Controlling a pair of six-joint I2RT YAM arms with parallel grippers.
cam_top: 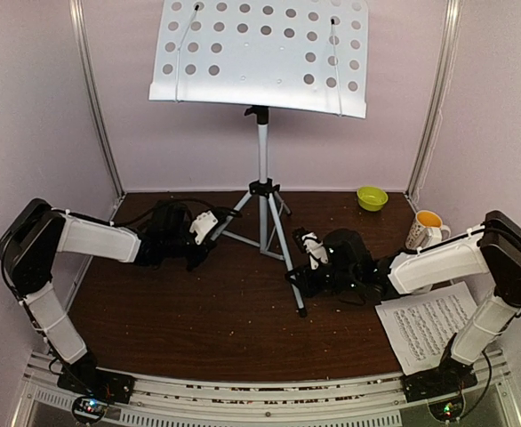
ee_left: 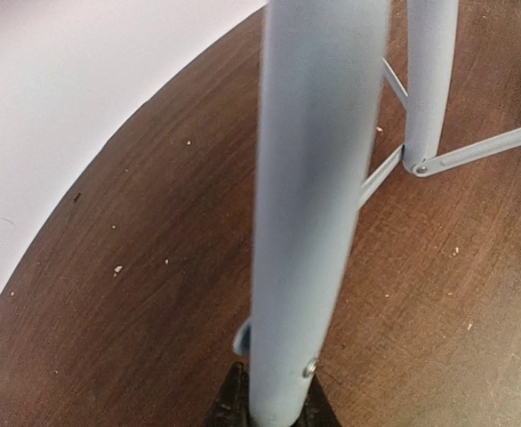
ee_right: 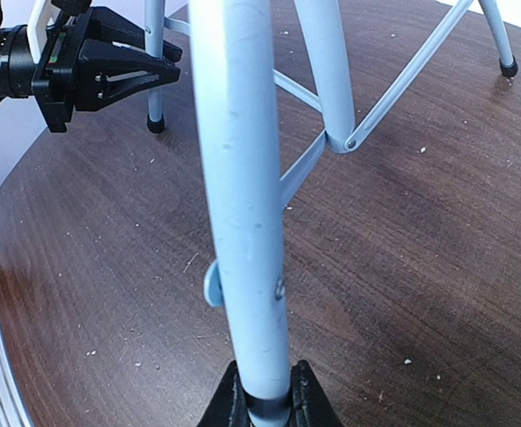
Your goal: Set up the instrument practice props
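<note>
The silver tripod music stand (cam_top: 262, 151) stands at the table's middle back, its white perforated desk (cam_top: 260, 53) high up and bare. My left gripper (cam_top: 212, 235) is shut on the stand's left leg (ee_left: 309, 178), near its foot. My right gripper (cam_top: 296, 276) is shut on the front leg (ee_right: 238, 178), low down. In the right wrist view the left gripper (ee_right: 165, 60) shows clamped on the far leg. White sheet-music pages (cam_top: 429, 325) lie flat at the front right, under my right arm. The metronome is out of view.
A white mug with an orange inside (cam_top: 425, 229) stands at the right, close to my right forearm. A small yellow-green bowl (cam_top: 372, 197) sits at the back right. Pale walls close the table in at the back and sides.
</note>
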